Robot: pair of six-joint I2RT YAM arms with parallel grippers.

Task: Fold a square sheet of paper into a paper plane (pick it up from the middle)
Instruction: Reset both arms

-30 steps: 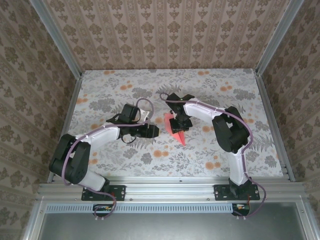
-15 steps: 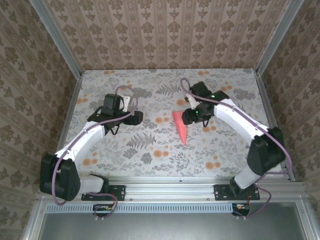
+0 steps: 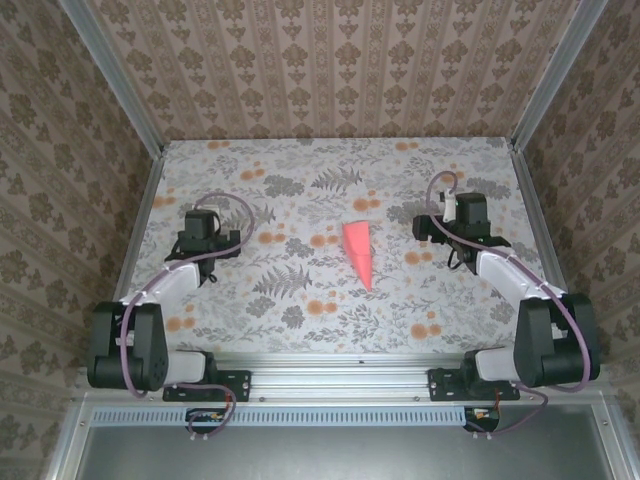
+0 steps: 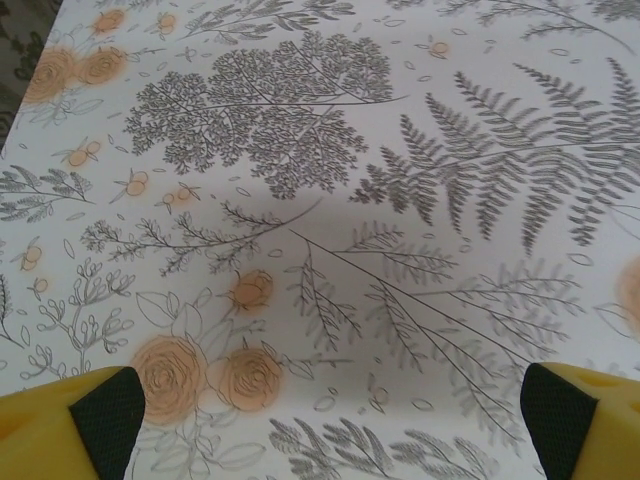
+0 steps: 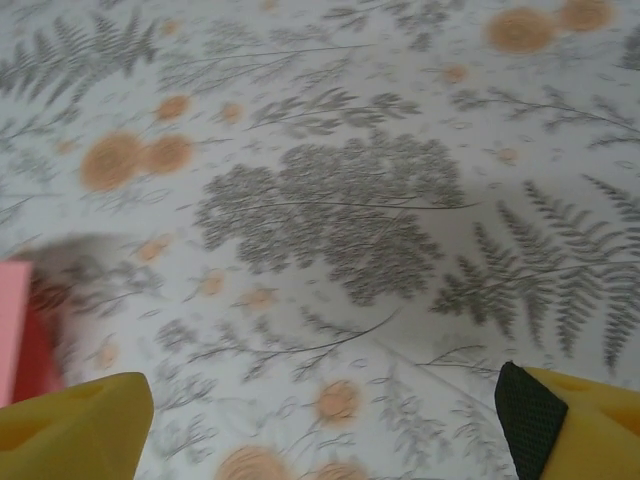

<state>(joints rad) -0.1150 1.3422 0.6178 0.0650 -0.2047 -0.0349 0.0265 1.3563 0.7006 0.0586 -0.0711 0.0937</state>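
Floral-print tabletop (image 3: 300, 300) from above: we find the paper plane (image 3: 358, 250) lying at centre, well apart from both arms. Left wrist: the left fingers (image 4: 60, 425) stand wide open above the print. Right wrist: the right fingers (image 5: 70, 425) gape too, with the pink paper at the frame's left edge.

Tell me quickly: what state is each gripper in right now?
Left gripper: open, holding nothing.
Right gripper: open, holding nothing; the paper plane lies apart from it.

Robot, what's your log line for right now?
paper plane: folded, flat on table, tip toward near edge | left gripper: open, empty | right gripper: open, empty
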